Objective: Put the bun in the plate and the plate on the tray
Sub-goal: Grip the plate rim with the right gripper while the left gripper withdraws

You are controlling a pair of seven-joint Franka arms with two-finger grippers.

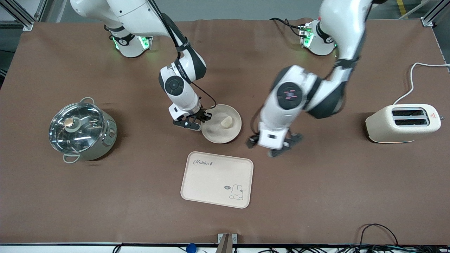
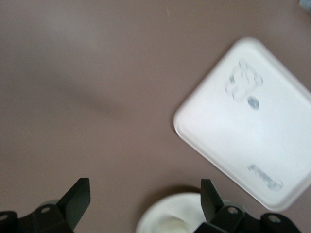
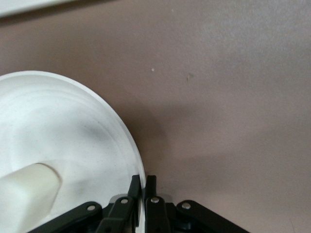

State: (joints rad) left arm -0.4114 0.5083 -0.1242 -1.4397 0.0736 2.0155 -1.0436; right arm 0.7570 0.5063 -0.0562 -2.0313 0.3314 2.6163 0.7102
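The round cream plate (image 1: 215, 130) sits on the brown table, farther from the front camera than the tray (image 1: 211, 182). The small cream bun (image 1: 226, 121) lies in the plate. My right gripper (image 1: 205, 119) is shut on the plate's rim at the edge toward the right arm's end; in the right wrist view the fingers (image 3: 135, 187) pinch the rim of the plate (image 3: 63, 126) with the bun (image 3: 26, 196) inside. My left gripper (image 1: 273, 146) is open and empty, beside the plate toward the left arm's end. The left wrist view shows the tray (image 2: 228, 131) and part of the plate (image 2: 170, 216).
A steel pot with a glass lid (image 1: 81, 129) stands toward the right arm's end. A cream toaster (image 1: 404, 122) with a white cable stands toward the left arm's end. Cables hang along the table's front edge.
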